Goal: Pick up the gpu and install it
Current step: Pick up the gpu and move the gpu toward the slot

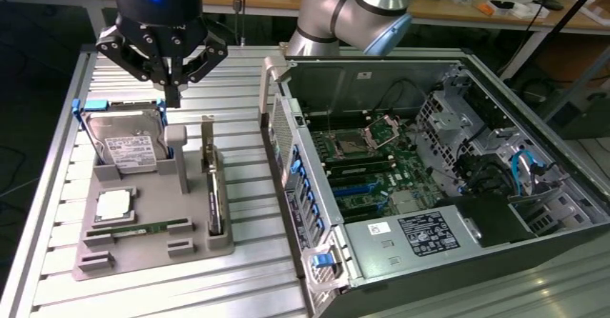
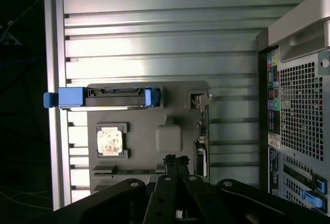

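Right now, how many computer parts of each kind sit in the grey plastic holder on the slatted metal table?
Silver hard drive with white label and blue rails: 1
Square silver processor chip: 1
Narrow green memory stick: 1
Thin dark gpu card standing on edge: 1
Total: 4

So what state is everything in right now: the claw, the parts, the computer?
gripper: shut, holding nothing, above the tray.
gpu: on edge in the tray, untouched.
hard drive: upright in the tray.
processor chip: lying flat in the tray.
computer case: side open.
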Motion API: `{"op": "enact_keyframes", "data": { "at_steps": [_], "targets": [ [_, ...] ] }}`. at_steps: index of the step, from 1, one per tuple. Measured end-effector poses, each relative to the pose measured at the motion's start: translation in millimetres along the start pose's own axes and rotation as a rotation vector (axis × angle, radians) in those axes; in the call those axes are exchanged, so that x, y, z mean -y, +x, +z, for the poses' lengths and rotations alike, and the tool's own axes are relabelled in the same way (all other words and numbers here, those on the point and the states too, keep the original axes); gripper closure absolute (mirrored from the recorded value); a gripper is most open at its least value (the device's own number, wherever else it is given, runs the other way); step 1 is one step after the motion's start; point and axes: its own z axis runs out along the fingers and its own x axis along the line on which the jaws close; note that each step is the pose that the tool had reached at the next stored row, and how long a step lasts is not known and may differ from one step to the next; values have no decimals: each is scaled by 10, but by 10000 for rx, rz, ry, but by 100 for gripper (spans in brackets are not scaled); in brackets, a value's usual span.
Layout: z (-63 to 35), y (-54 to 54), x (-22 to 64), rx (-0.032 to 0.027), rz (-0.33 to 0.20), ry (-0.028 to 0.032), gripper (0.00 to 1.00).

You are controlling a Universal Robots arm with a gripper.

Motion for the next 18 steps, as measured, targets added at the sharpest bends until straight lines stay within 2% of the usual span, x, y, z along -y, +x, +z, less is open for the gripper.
{"op": "enact_keyframes", "data": {
  "at_steps": [3,5,18],
  "targets": [
    [1,-2,0,0,0,2,89],
    [2,-24,0,-5,0,-23,89],
    [1,-25,0,-6,0,-23,89]
  ]
}}
